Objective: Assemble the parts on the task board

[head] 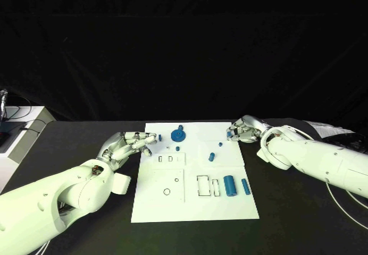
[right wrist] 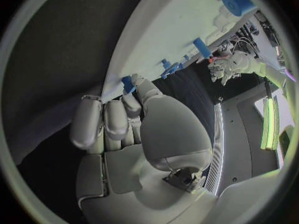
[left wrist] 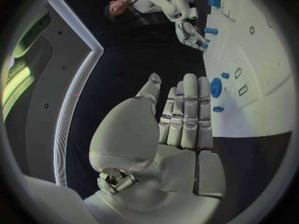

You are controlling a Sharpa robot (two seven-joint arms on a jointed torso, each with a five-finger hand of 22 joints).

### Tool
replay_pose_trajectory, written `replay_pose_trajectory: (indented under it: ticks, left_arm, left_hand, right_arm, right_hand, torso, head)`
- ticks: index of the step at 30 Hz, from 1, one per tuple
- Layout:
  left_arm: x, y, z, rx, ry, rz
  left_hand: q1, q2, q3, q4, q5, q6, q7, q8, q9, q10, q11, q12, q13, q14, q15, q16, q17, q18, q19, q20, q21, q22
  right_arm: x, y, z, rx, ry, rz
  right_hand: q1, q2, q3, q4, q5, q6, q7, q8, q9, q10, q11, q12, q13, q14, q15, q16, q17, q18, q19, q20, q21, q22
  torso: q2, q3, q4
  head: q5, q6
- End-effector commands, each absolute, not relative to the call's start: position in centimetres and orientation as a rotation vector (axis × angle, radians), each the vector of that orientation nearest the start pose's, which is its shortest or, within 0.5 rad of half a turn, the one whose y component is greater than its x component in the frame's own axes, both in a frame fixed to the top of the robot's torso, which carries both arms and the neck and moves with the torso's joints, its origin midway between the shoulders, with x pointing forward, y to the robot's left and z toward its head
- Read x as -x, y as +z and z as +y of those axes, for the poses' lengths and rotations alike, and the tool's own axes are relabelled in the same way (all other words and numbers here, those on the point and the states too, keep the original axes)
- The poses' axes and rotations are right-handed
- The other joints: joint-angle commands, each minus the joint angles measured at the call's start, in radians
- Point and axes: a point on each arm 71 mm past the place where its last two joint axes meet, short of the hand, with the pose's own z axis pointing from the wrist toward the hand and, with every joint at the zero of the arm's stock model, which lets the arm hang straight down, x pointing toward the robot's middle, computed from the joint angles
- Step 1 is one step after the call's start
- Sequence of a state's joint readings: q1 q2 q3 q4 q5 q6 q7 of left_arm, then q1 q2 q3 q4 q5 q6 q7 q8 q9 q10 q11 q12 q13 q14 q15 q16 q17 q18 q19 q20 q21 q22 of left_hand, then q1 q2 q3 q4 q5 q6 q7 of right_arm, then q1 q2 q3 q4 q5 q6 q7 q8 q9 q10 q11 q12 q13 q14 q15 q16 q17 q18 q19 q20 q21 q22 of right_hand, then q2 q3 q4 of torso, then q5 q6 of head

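- The task board (head: 195, 202) lies flat in the middle of the black table (head: 299, 223), its long side running from near to far.
- On the near half of the board, toward 4 o'clock from its centre, two upright-lying parts sit in a row: a thick blue cylinder (head: 228, 185) and a slimmer blue cylinder (head: 245, 186); they are close together but apart.
- Just left of them is a rectangular cut-out (head: 202, 186), and farther left a small ring-shaped mark (head: 166, 192).
- Near the board's centre a small blue peg (head: 211, 156) stands alone.
- At 11 o'clock on the board a blue gear (head: 178, 135) sits close to the far edge, with a small blue part (head: 176, 149) just nearer than it.
- The left hand (head: 132, 144) hovers at the board's left edge, at about 10 o'clock; its fingers (left wrist: 190, 109) lie straight and close side by side, holding nothing.
- The right hand (head: 244, 130) is at the board's far right corner, at about 1 o'clock; its fingers (right wrist: 102, 122) are curled and it pinches a small blue piece (right wrist: 127, 83) between thumb and finger at the board's edge.
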State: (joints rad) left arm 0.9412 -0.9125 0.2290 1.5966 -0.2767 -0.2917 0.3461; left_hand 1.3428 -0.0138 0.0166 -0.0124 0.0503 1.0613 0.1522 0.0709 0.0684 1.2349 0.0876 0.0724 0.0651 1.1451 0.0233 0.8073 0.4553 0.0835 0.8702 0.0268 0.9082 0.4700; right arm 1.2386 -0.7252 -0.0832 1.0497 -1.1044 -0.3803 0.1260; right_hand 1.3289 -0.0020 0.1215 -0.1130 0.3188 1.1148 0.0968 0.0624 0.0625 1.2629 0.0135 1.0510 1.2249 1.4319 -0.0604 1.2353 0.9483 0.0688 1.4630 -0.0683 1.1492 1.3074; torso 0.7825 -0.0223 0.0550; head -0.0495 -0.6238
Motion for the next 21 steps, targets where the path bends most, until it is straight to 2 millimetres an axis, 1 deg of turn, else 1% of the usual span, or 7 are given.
replay_pose_trajectory:
  ticks: [1, 6, 7, 9, 10, 15, 21]
  left_arm:
    - [-46.3, -19.1, 22.4, 0.988, -1.562, 1.417]
    - [-46.4, -19.1, 22.4, 0.988, -1.562, 1.416]
    - [-46.4, -19.1, 22.4, 0.988, -1.562, 1.415]
    - [-46.4, -19.1, 22.4, 0.989, -1.562, 1.414]
    - [-46.4, -19.1, 22.4, 0.989, -1.562, 1.413]
    - [-46.4, -19.1, 22.5, 0.990, -1.559, 1.411]
    - [-46.4, -19.2, 22.6, 0.991, -1.556, 1.410]
  left_hand:
    - [0.004, 0.004, 0.001, -0.006, 0.000, -0.005, 0.001, -0.001, -0.001, -0.006, 0.003, -0.002, -0.001, -0.006, 0.001, 0.003, 0.000, 0.006, -0.005, -0.001, 0.004, -0.001]
    - [0.004, 0.004, 0.001, -0.006, 0.000, -0.005, 0.001, -0.001, -0.001, -0.006, 0.003, -0.002, -0.001, -0.006, 0.001, 0.003, 0.000, 0.006, -0.005, -0.001, 0.004, -0.001]
    - [0.002, 0.004, -0.001, -0.004, 0.000, -0.004, 0.002, -0.001, -0.001, -0.007, 0.003, -0.002, -0.001, -0.006, 0.001, 0.004, -0.001, 0.006, -0.006, -0.001, 0.005, -0.002]
    - [-0.010, 0.006, -0.005, 0.004, -0.001, -0.004, 0.002, -0.001, 0.000, -0.007, 0.003, -0.002, 0.000, -0.006, 0.002, 0.004, -0.002, 0.006, -0.006, 0.000, 0.005, -0.002]
    - [-0.009, 0.006, -0.005, 0.004, -0.001, -0.004, 0.001, -0.001, -0.001, -0.007, 0.003, -0.002, 0.000, -0.006, 0.002, 0.004, -0.002, 0.006, -0.006, 0.000, 0.005, -0.002]
    - [-0.007, 0.005, -0.005, 0.003, -0.001, -0.004, 0.001, -0.001, -0.001, -0.007, 0.003, -0.002, 0.000, -0.006, 0.002, 0.004, -0.002, 0.006, -0.006, 0.000, 0.004, -0.003]
    - [-0.016, 0.003, -0.011, 0.010, -0.001, -0.004, 0.001, -0.001, 0.000, -0.007, 0.004, -0.001, 0.000, -0.007, 0.003, 0.004, -0.002, 0.006, -0.007, 0.001, 0.004, -0.004]
  right_arm:
    - [-56.0, -19.9, -28.8, -0.167, 0.609, 1.610]
    - [-56.0, -19.5, -28.8, -0.168, 0.612, 1.553]
    - [-56.0, -19.4, -28.9, -0.171, 0.612, 1.539]
    - [-55.9, -19.1, -28.9, -0.182, 0.612, 1.503]
    - [-55.9, -19.0, -28.9, -0.185, 0.611, 1.490]
    - [-55.7, -18.2, -28.7, -0.205, 0.613, 1.439]
    - [-55.1, -16.4, -27.5, -0.241, 0.620, 1.398]
  right_hand:
    - [0.001, 0.019, 0.012, -0.005, 0.007, 0.034, 0.011, 0.006, 0.003, 0.002, -0.008, 0.004, 0.004, 0.002, -0.006, 0.002, 0.003, -0.002, 0.018, -0.008, 0.006, 0.159]
    - [-0.003, 0.021, 0.021, -0.012, 0.004, 0.037, 0.011, 0.006, 0.003, 0.008, -0.010, 0.006, 0.010, 0.003, -0.007, 0.003, 0.006, -0.006, 0.022, -0.010, 0.024, 0.163]
    - [-0.004, 0.024, 0.021, -0.011, -0.002, 0.037, 0.010, 0.006, 0.003, 0.010, -0.010, 0.007, 0.011, 0.003, -0.007, 0.003, 0.007, -0.006, 0.023, -0.010, 0.026, 0.163]
    - [-0.009, 0.027, 0.020, -0.007, -0.035, 0.036, 0.009, 0.005, 0.003, 0.012, -0.010, 0.009, 0.013, 0.003, -0.007, 0.003, 0.007, -0.006, 0.023, -0.011, 0.027, 0.163]
    - [-0.008, 0.029, 0.020, -0.007, -0.036, 0.037, 0.009, 0.006, 0.003, 0.014, -0.010, 0.011, 0.015, 0.004, -0.007, 0.004, 0.008, -0.006, 0.024, -0.011, 0.029, 0.164]
    - [-0.005, 0.029, 0.021, -0.009, -0.030, 0.038, 0.009, 0.006, 0.003, 0.014, -0.010, 0.011, 0.017, 0.004, -0.007, 0.004, 0.008, -0.007, 0.024, -0.011, 0.033, 0.165]
    - [-0.006, 0.028, 0.019, -0.010, -0.041, 0.039, 0.009, 0.005, 0.003, 0.014, -0.011, 0.007, 0.017, 0.003, -0.007, 0.003, 0.007, -0.006, 0.024, -0.011, 0.031, 0.164]
  torso:
    - [0.000, -0.0002, 0.0005]
    - [0.000, 0.0004, -0.0003]
    - [0.000, 0.0006, 0.0000]
    - [0.000, 0.0002, 0.0010]
    - [0.000, -0.0001, 0.0013]
    - [-0.001, -0.0002, -0.0013]
    - [-0.005, -0.0027, -0.0047]
  head:
    - [-0.001, 0.000]
    - [0.003, 0.002]
    - [0.003, 0.002]
    - [0.003, 0.003]
    - [0.003, 0.003]
    - [0.005, 0.000]
    - [0.007, 0.001]
